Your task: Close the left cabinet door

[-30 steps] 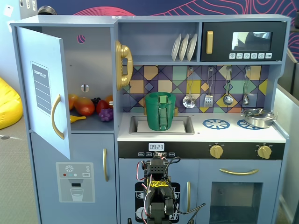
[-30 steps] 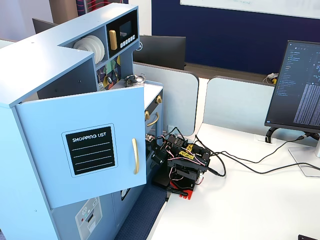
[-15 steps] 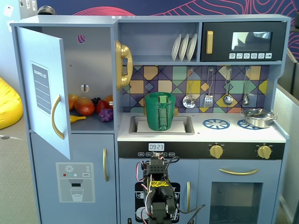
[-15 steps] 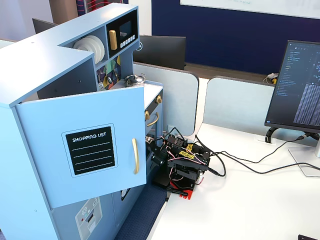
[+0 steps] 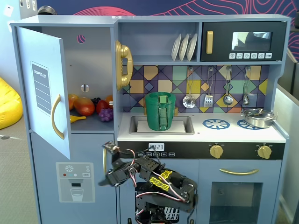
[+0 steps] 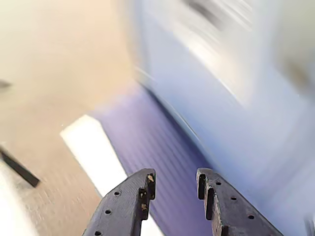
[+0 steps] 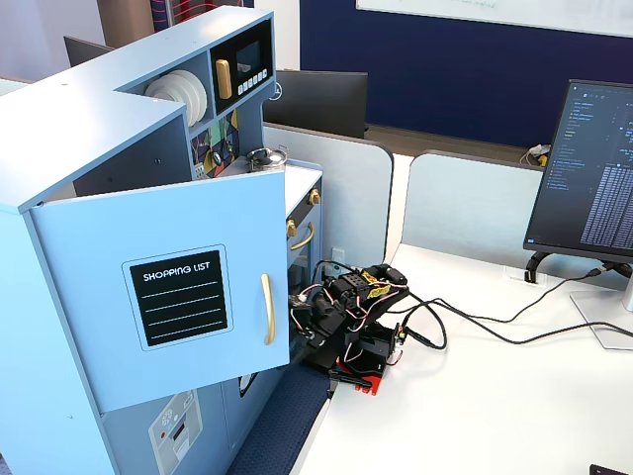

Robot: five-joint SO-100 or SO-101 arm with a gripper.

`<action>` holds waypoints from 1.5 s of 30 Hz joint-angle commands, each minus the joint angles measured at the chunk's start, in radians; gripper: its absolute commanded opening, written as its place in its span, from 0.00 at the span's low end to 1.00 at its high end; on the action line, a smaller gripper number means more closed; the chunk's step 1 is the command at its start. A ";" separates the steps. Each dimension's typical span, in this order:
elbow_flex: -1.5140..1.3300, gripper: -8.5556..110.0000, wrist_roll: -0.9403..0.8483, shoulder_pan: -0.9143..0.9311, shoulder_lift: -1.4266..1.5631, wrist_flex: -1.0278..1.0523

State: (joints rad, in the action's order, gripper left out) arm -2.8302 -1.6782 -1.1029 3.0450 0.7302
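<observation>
Task barely started: left cabinet door [image 5: 43, 88] swung wide open, upper left of a fixed view. Pincer [image 5: 109, 164] released, empty, low centre, well below the door's gold handle [image 5: 56, 116]. Closing push still ahead.

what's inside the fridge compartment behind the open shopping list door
Behind the left cabinet door, the shelf holds toy fruit, including purple grapes. The door hides the compartment's left part.

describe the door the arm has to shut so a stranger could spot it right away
Find the blue toy kitchen. At its upper left in a fixed view, one light-blue door swings wide open. Unlike the closed dispenser panel below, it carries a black shopping list label and a curved gold handle.
</observation>
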 commanded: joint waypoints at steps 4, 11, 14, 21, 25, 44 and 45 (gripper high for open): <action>0.084 0.07 -0.156 -0.299 -0.049 -0.202; 0.124 0.07 -0.230 -0.532 -0.178 -0.449; 0.176 0.07 -0.235 -0.595 -0.270 -0.569; 0.371 0.07 -0.264 -0.675 -0.517 -0.704; 0.541 0.07 -0.278 -0.670 -0.673 -0.709; 0.830 0.07 -0.357 -0.351 -0.934 -0.759; 0.824 0.07 -0.356 -0.325 -0.928 -0.759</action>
State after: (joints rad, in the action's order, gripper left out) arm -2.0433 -2.0264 -1.5232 2.0847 0.0061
